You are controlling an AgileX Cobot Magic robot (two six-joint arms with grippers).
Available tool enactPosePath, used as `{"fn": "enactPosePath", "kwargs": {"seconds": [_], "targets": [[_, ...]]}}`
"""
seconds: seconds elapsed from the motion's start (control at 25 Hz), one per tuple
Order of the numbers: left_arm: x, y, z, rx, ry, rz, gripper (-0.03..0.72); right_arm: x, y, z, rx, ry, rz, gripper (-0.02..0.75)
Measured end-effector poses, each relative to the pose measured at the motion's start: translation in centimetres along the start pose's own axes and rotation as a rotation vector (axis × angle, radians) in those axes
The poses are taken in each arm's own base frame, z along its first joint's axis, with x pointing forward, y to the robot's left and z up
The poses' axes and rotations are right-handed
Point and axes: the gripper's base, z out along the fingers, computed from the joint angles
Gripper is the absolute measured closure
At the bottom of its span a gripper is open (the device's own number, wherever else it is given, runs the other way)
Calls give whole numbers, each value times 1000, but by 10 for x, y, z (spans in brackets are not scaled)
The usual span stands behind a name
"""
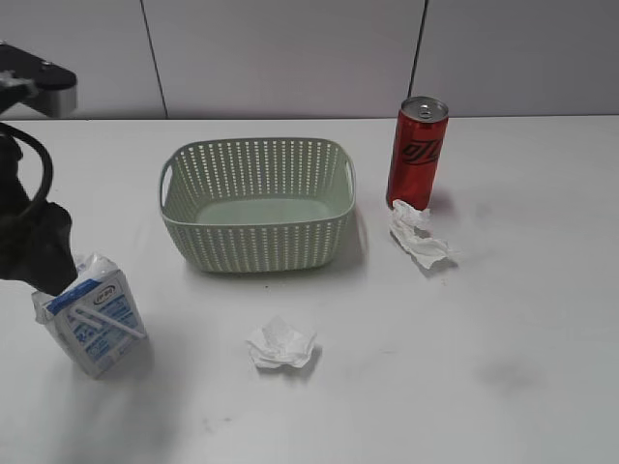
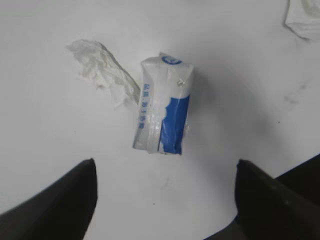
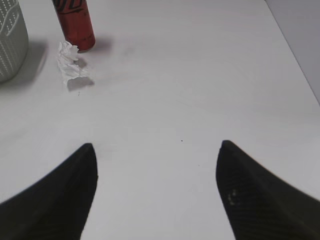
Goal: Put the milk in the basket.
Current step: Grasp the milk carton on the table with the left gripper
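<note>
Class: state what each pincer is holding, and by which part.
Nothing. The left pincer is open above the milk; the right pincer is open over bare table.

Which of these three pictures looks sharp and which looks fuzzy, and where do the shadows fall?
Exterior view: sharp and evenly lit; soft shadows fall right of the basket and the red can. Left wrist view: dimmer, the milk slightly soft, the dark open left tool blurred at the bottom. Right wrist view: bright table, the right tool blurred, open and empty.

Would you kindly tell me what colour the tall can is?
The tall metal can is red with black lettering, clearest in the exterior view.
</note>
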Motion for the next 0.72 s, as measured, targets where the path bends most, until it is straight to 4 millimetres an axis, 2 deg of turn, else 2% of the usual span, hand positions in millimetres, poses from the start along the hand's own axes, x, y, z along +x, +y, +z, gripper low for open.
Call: {"fn": "enactPosePath", "kwargs": {"seconds": [0.24, 0.72], "targets": [[-21, 2, 27, -1, 86, 35, 27, 0, 0, 0, 0, 0, 0, 150], [-38, 11, 81, 4, 160, 33, 43, 0, 0, 0, 0, 0, 0, 150]]}}
